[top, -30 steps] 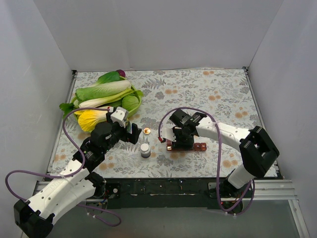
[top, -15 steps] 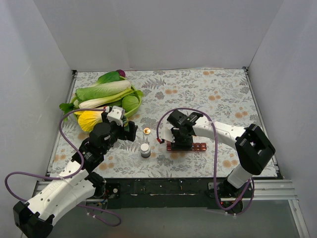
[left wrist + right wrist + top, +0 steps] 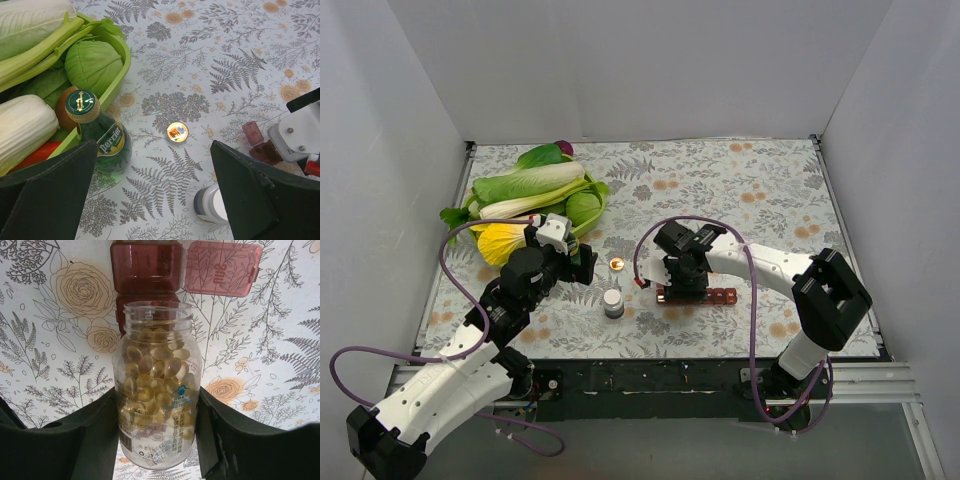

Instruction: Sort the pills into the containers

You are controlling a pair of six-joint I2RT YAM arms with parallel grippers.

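My right gripper [image 3: 157,407] is shut on a clear uncapped bottle [image 3: 159,440] packed with yellow softgel pills [image 3: 155,367]. The bottle's mouth points at the dark red containers [image 3: 145,265], a strip whose end compartment stands with its lid [image 3: 222,267] flipped open. From above, the right gripper [image 3: 682,272] hovers over the left end of the containers [image 3: 718,295]. Over bare patterned cloth my left gripper [image 3: 152,200] stands open, nothing between its fingers [image 3: 45,195]. The containers' end [image 3: 260,147] shows at that view's right.
A small grey bottle with a white cap [image 3: 613,303] stands between the arms, a round gold cap [image 3: 616,264] lying just beyond it. A green Perrier bottle [image 3: 100,137] stands beside a green basket [image 3: 120,75] of vegetables at the left.
The right gripper with the pill bottle has barely moved over the strip's end. The left gripper drew back a little toward the basket.
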